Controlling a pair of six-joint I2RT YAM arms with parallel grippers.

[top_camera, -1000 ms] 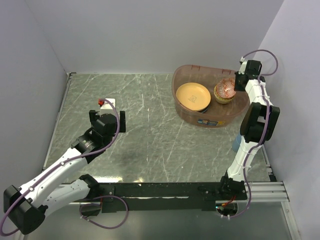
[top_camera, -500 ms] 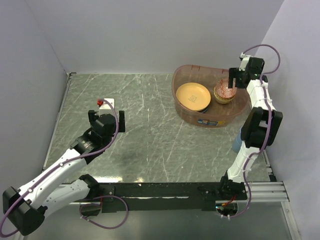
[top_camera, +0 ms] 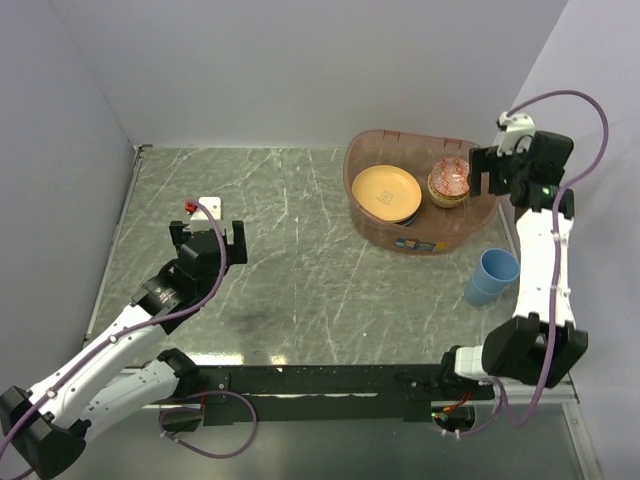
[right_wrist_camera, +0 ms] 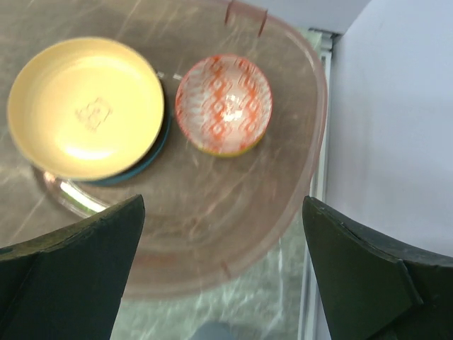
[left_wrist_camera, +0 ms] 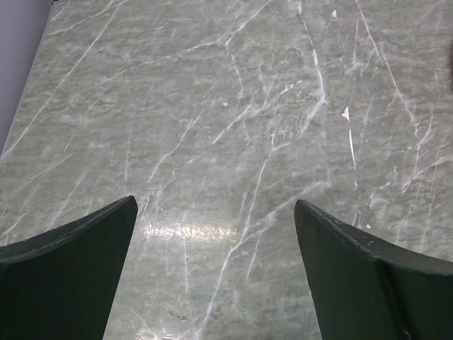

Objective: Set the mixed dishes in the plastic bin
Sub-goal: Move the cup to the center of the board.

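Inside the plastic bin (top_camera: 347,180) (right_wrist_camera: 212,241), at its left half, lies the yellow-orange plate (top_camera: 385,192) (right_wrist_camera: 85,106): round, glossy, shallow, with a faint stamped mark at its centre. A dark teal edge shows under its near side; what that belongs to I cannot tell. Bin is translucent pinkish-brown plastic, with rounded corners, a raised rim and a small label on the front wall.

Right of the plate, also in the bin, sits the red-patterned bowl (top_camera: 450,182) (right_wrist_camera: 224,105): round, with an orange-red diamond lattice on white inside. From the top view it seems stacked on a pale bowl, not certain.

Outside the bin, just past its near right corner, the light blue plastic cup (top_camera: 493,276) stands on the table (top_camera: 300,260) (left_wrist_camera: 233,106), a grey-green marble-look top with white veins.

Right gripper (top_camera: 485,172) (right_wrist_camera: 223,205) hangs over the bin's right rim, jaws spread wide, holding and touching nothing; the bowl shows beyond the dark, wedge-shaped fingers (right_wrist_camera: 78,262).

Left gripper (top_camera: 208,243) (left_wrist_camera: 216,204) is well to the left of the bin, above bare table, jaws fully apart, nothing between them.
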